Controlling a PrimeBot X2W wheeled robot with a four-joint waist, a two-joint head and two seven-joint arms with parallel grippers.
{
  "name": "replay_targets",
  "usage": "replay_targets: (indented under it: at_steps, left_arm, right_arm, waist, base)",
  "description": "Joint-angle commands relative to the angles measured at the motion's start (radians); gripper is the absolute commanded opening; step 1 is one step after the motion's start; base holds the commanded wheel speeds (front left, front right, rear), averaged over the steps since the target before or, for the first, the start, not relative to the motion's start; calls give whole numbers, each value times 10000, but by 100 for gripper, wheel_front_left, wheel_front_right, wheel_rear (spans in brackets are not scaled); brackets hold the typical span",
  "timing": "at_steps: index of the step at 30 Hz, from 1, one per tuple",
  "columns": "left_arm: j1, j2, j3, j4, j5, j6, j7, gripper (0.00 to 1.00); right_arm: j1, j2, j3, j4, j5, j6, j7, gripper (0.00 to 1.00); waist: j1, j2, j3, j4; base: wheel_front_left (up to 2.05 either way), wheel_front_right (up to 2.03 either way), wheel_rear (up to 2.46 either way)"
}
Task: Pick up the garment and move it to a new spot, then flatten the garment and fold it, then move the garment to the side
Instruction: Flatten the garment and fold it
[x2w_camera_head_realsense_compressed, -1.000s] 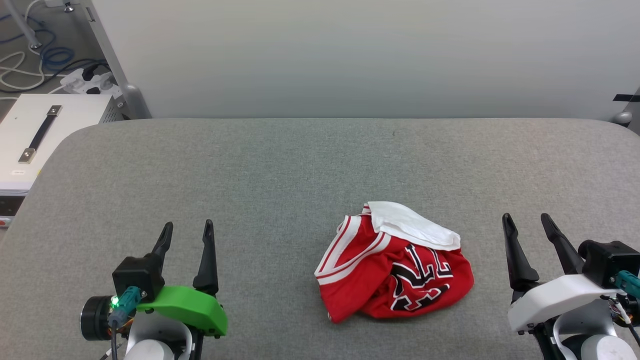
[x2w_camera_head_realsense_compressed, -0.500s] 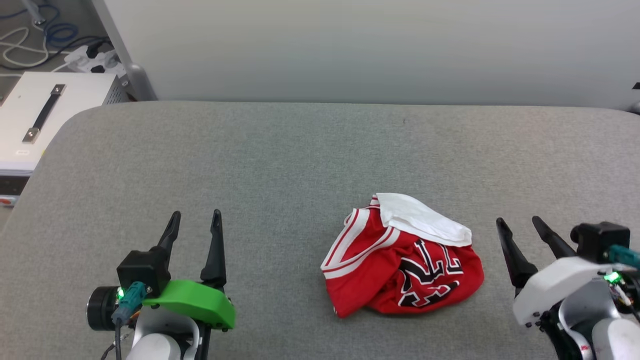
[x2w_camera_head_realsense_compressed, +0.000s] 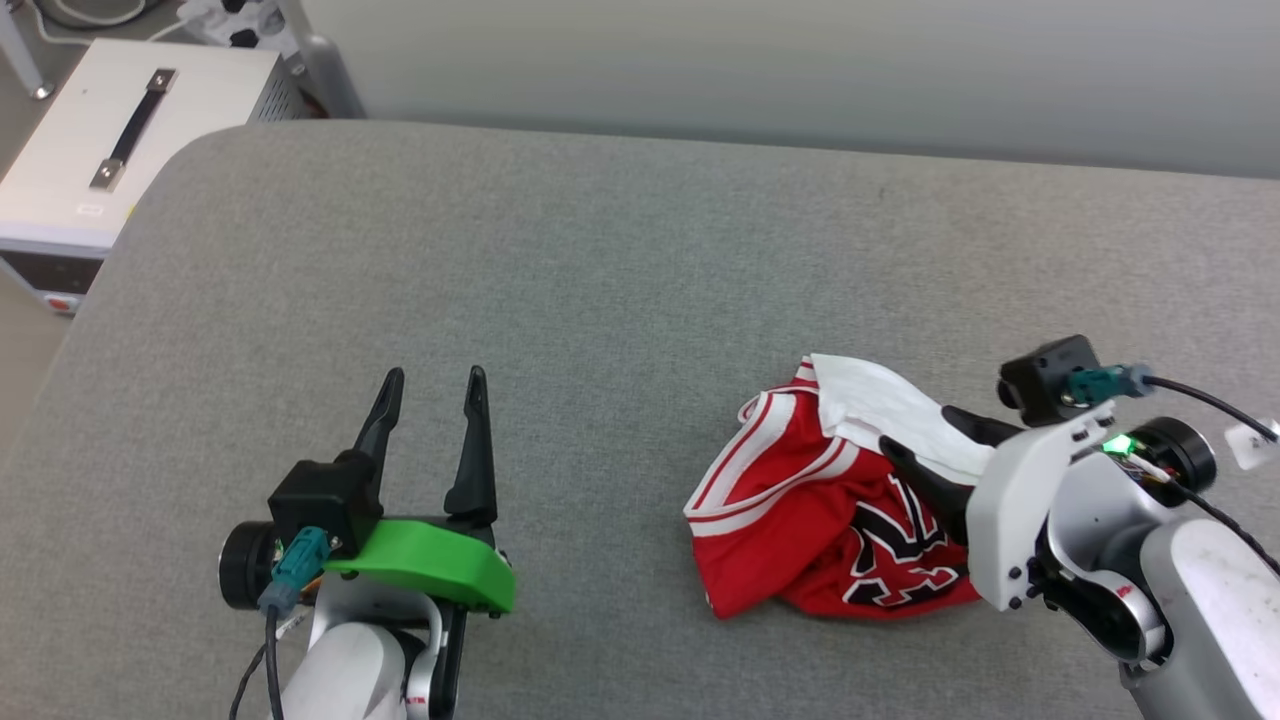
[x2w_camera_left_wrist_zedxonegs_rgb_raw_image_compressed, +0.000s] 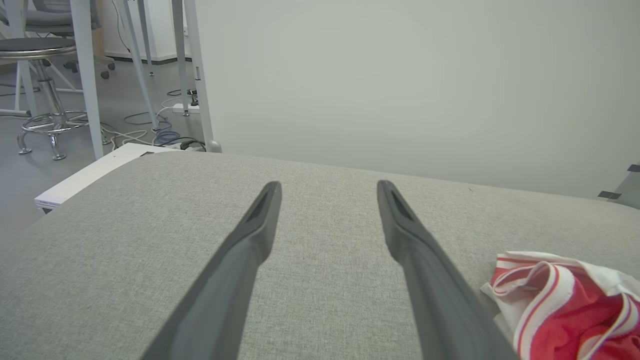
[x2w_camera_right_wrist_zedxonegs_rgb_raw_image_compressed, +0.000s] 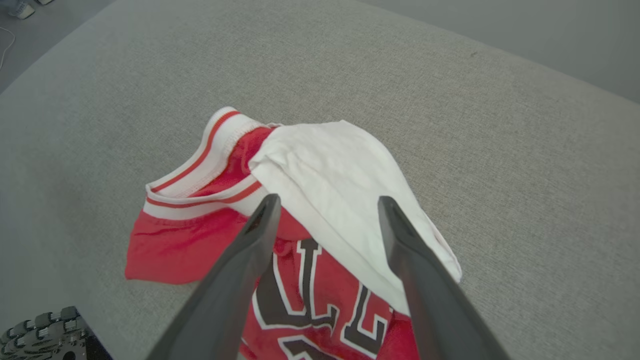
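Progress looks nil: red jersey (x2w_camera_head_realsense_compressed: 800, 520) lies crumpled at the near right of the grey padded table (x2w_camera_head_realsense_compressed: 600, 280). The right gripper (x2w_camera_right_wrist_zedxonegs_rgb_raw_image_compressed: 328, 199) is poised over it, jaws wide, holding nothing (left gripper (x2w_camera_head_realsense_compressed: 436, 372) likewise wide and empty). Pick-up, flattening, folding and shifting aside all remain. Pale wall (x2w_camera_head_realsense_compressed: 800, 60) behind, white handled case (x2w_camera_head_realsense_compressed: 130, 150) at left.

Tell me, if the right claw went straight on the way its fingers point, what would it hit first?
Probably the garment: the open right gripper points at its white sleeve, which lies over the red cloth. How close it is to the cloth, I cannot tell.
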Motion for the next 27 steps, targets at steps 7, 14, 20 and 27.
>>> replay_targets:
  at_steps: [7,14,20,27]
  left_arm:
    - [-466,-231,-60,264,23,-78,-279,100]
    - [-618,-382,-26,591,-22,-150,-459,100]
    - [-599,-401,58,735,-22,-156,-542,100]
    - [-572,-349,69,795,-20,-180,-570,100]
  right_arm:
    - [-1140,-668,1506,680,675,-9,710,100]
    - [-1541,-867,2032,1473,1144,-9,620,0]
    - [-1703,-887,1682,1743,1287,-9,-7,0]
    - [-1507,-709,390,2192,1430,-9,-522,0]
  waist:
    - [0,0,722,522]
    - [0,0,874,641]
    - [0,0,788,524]
    - [0,0,651,189]
  base:
    - [0,0,0]
    - [0,0,0]
    - [0,0,0]
    - [0,0,0]
